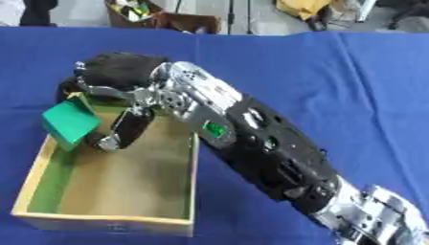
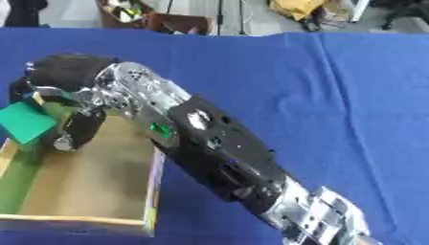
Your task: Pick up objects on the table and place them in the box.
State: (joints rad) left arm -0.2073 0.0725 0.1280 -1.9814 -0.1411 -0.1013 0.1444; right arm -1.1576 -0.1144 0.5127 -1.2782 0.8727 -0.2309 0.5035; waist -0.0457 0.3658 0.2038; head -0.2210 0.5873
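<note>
The table (image 1: 352,72) lay under a blue cloth, bare across its right side, which left the arm (image 1: 268,148) free to cross it on a long diagonal from the lower right corner to the upper left. The arm reached that far because the box (image 1: 109,217), an open wooden tray with a tan floor and a green inner wall on its left, sat at the table's left side. Nothing could be seen lying on its floor. The right hand (image 1: 126,79) hung over the box's far left corner, back upward, so that whatever it let go would likely drop inside the walls rather than on the cloth. Its fingers (image 1: 126,131) were curled downward and appeared to pinch the block (image 1: 71,123), a green piece tilted on edge, against the thumb side; the exact contact was hidden under the hand. The block sat just above the left rim, partly over the wall, so the hand probably needed to carry it a little inward before letting go. The left hand showed in neither view.
</note>
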